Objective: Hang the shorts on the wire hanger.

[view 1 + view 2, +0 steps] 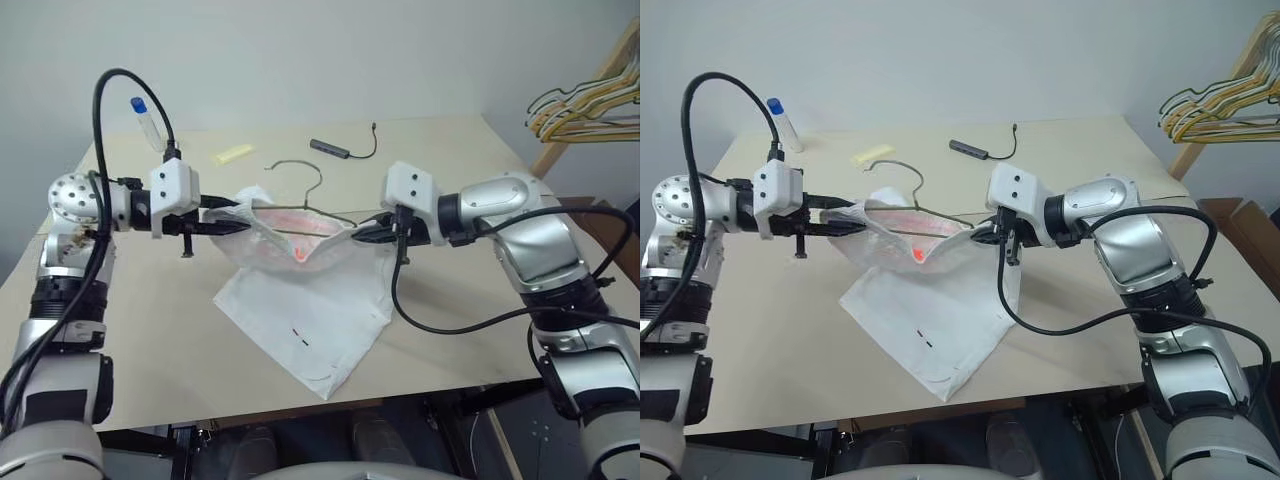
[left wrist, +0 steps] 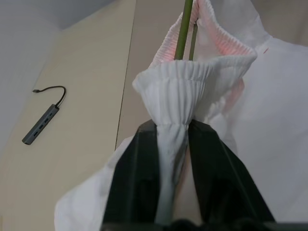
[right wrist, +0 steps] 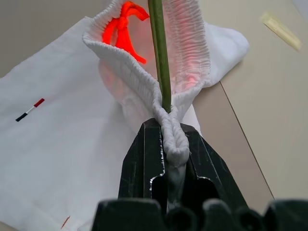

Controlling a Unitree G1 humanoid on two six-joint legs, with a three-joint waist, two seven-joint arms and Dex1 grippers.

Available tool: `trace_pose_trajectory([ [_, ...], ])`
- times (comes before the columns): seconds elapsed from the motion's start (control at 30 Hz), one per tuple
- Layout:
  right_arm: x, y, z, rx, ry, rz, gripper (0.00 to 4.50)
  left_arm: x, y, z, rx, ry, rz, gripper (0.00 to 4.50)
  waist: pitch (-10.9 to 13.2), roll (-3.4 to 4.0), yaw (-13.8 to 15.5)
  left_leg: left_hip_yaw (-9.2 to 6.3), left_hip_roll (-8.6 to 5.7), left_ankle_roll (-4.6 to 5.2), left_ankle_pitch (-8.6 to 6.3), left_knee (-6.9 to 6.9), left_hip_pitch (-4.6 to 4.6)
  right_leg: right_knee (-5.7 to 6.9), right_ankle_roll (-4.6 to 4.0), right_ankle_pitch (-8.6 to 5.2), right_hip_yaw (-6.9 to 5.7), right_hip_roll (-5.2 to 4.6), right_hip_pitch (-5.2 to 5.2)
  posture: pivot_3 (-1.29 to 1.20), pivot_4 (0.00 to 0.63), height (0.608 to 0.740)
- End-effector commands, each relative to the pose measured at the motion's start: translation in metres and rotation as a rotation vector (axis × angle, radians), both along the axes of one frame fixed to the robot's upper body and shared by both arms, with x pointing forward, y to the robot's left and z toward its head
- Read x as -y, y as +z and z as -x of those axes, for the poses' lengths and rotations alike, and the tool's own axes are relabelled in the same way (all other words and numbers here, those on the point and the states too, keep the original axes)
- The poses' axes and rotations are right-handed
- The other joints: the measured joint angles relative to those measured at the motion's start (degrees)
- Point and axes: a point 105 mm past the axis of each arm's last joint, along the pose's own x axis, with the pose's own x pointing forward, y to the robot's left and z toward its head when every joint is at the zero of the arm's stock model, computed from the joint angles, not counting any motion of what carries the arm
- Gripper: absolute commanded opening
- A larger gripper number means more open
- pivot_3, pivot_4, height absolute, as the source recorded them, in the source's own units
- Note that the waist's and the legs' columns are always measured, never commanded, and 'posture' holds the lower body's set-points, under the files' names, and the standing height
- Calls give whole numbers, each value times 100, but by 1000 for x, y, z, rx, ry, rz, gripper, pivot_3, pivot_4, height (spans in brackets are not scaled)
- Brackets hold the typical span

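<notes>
The white shorts (image 1: 310, 320) are held up by the gathered waistband between my two grippers, with the legs draped down onto the table. The waistband mouth is spread open and pink-lit inside. The wire hanger (image 1: 300, 165) runs through that opening, its hook sticking up behind and its thin olive bar (image 3: 161, 57) lying along the waistband. My left gripper (image 2: 172, 130) is shut on a bunched fold of waistband at the left end. My right gripper (image 3: 166, 127) is shut on the waistband fold at the right end, where the wire meets the cloth.
On the beige table (image 1: 150, 350) behind lie a dark USB hub with cable (image 1: 330, 148), a yellow strip (image 1: 234, 153) and a blue-capped tube (image 1: 145, 120). Yellow and dark hangers (image 1: 585, 110) hang bunched on a wooden rack at the far right.
</notes>
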Motion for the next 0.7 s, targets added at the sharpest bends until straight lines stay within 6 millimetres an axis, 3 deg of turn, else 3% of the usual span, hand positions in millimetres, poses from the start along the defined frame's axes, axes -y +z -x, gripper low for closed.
trace_pose_trajectory([
  [0.03, 9, 12, -4, 30, -62, -40, 87, -2, 32, -8, 122, 31, 104, 2384, -1, -1, 0, 0, 0, 0, 0, 0, 0, 1, 0, 0, 0, 0, 0, -104, 0, 740],
  [0.13, 18, 15, -8, 24, -136, -79, 87, -8, 43, -15, 129, 81, 201, 3383, -1, -1, -2, -2, -1, 0, 0, 2, -1, 2, 0, 0, 0, -1, 0, -106, 0, 740],
  [0.23, 37, 17, -10, 11, -246, -110, 87, -24, 55, -35, 184, 248, 312, 4364, -1, -2, 2, -3, -2, 0, 0, 2, 0, 2, 0, 0, 0, -1, 0, -116, 0, 740],
  [0.27, 43, 17, -10, 1, -288, -122, 87, -29, 61, -41, 220, 303, 346, 4478, -1, -2, 8, -4, -2, 0, 0, 2, 0, 2, 0, 0, -1, -1, 0, -122, 0, 740],
  [0.37, 64, 21, -14, -33, -463, -181, 87, -40, 82, -58, 295, 468, 503, 4500, -2, -4, 10, -10, -3, 0, 0, 4, -2, 2, 0, 0, -1, -5, 0, -126, 0, 740],
  [0.43, 79, 25, -18, -73, -614, -242, 87, -37, 84, -57, 292, 459, 544, 4500, -3, -5, 2, -14, -4, 0, 0, 5, -3, 3, 0, 0, 2, -7, -1, -138, 0, 740],
  [0.7, 134, 16, 1, -179, -1048, -243, 87, 13, 68, -29, 250, 238, 548, 4500, -3, -4, -89, -30, -4, 0, 0, 2, -8, 7, 0, 0, 13, -11, -8, -216, 0, 740],
])
